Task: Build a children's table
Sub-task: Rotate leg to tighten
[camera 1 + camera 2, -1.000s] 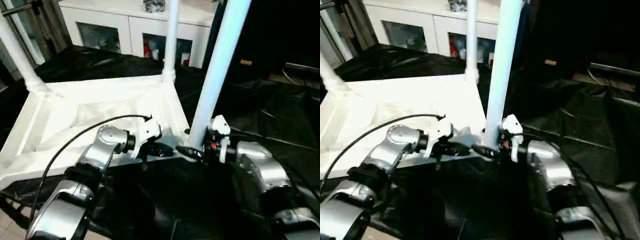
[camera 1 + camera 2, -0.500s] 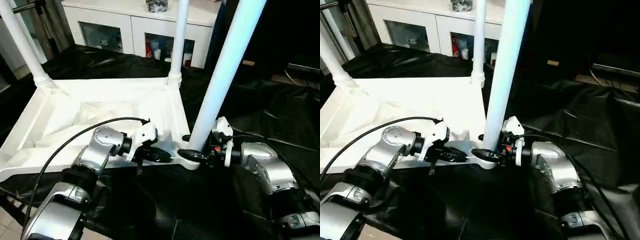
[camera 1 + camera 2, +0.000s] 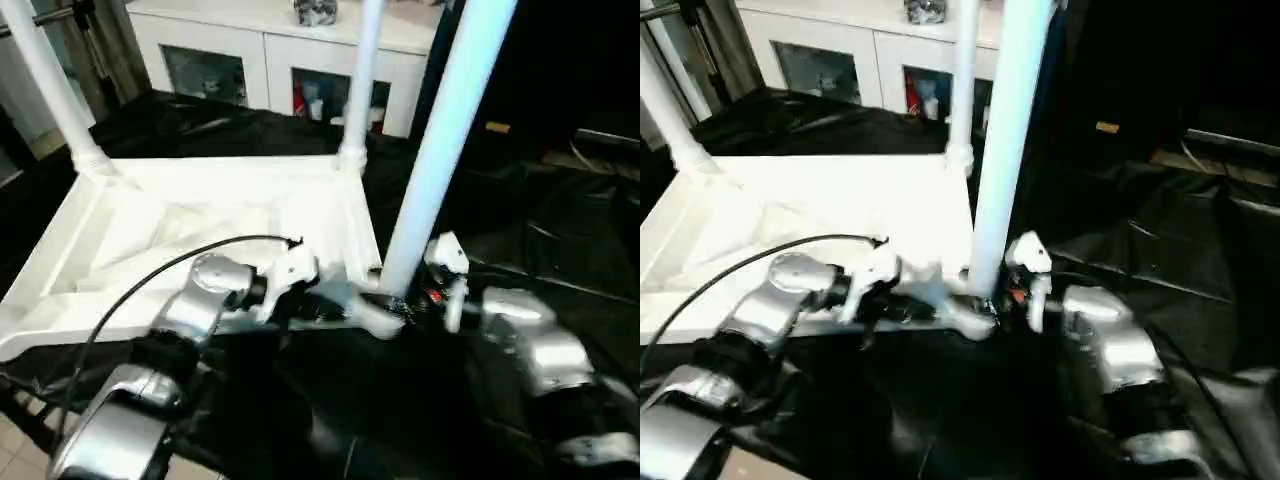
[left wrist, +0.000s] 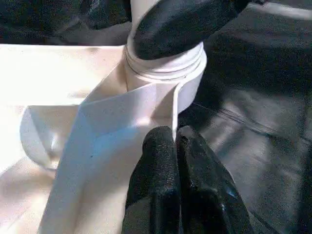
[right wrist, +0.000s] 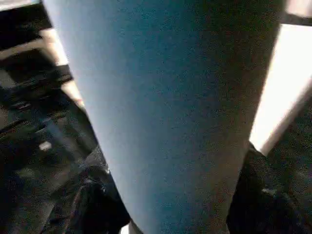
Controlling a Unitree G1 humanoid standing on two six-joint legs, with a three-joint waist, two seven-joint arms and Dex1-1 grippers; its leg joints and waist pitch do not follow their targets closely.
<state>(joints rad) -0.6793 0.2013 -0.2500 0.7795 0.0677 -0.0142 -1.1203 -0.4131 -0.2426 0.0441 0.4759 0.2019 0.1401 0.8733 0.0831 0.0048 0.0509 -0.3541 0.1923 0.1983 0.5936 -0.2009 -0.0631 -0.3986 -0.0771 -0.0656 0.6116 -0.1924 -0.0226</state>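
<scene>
Left gripper (image 4: 178,161): pressed together, tips at the tabletop's (image 3: 180,215) rim beside the near corner socket (image 4: 165,78).
Right gripper (image 3: 395,300): pinching the near leg (image 3: 440,140) low down.
Tabletop: upside down on black sheeting (image 3: 540,210).
Handling: probably light, stiff, slippery; grip legs low.

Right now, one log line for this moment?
step: seating near leg | left tool: shut on tabletop edge | right tool: around leg base

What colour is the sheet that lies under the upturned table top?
Black. The sheet covers the surface under the white table top; the left eye view shows it best.
</scene>
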